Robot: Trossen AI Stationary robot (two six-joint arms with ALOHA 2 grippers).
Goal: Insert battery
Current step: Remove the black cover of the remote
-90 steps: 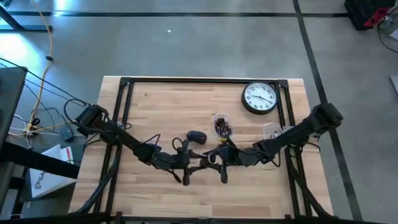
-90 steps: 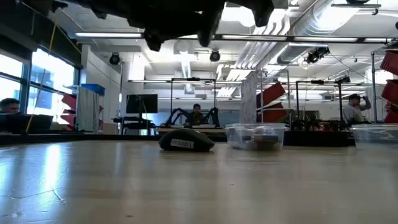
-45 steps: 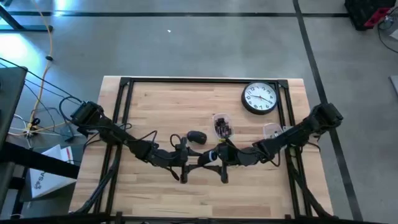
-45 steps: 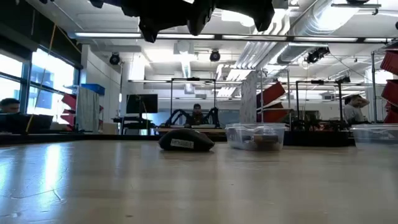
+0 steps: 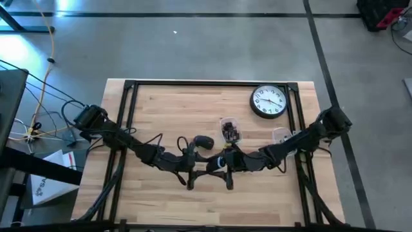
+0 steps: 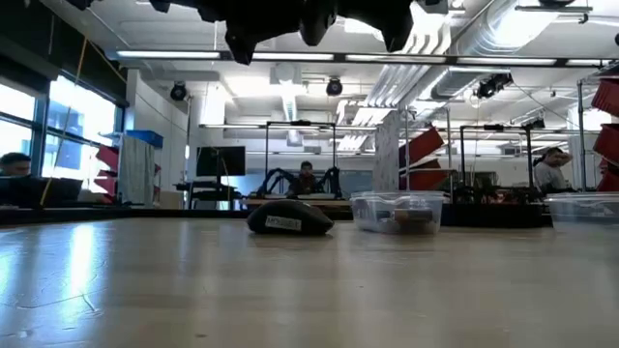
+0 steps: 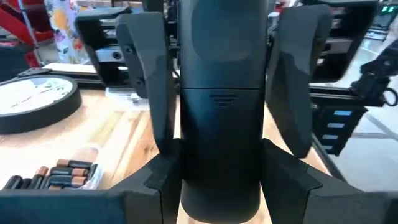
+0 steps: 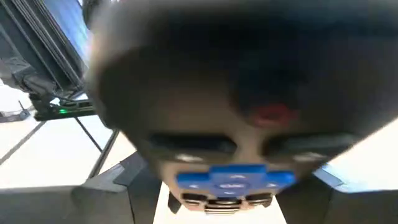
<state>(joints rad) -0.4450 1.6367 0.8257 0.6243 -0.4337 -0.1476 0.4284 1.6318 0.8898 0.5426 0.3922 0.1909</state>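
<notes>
Both dark arms reach low across the light wooden slatted desk (image 5: 167,103) and meet near its middle toward six o'clock, raised off the surface; in the low view only their undersides show along the upper edge.

The left arm comes in from nine o'clock, bent at the elbow, and its left gripper (image 5: 192,169) points toward three o'clock. In its wrist view the two dark fingers (image 7: 144,74) press against the long sides of a black, oblong plastic remote control (image 7: 221,106), whose back faces the camera, a ridged battery cover line across it.

The right arm stretches in from three o'clock. Its right gripper (image 5: 226,169) faces the left one, just beside it. In its wrist view the remote's button face, with a blue pad and a red button, fills the frame, very close and blurred. Whether this gripper's fingers are spread or pressed together cannot be told.

On the desk at twelve o'clock of the grippers sits a small clear plastic tub of cylindrical batteries (image 5: 229,130), and just at nine o'clock of it lies a dark rounded computer mouse (image 5: 203,142). A second clear lidded plastic container (image 5: 280,135) rests near the three o'clock edge. A round white wall clock with a black rim (image 5: 268,102) lies flat toward one o'clock.
</notes>
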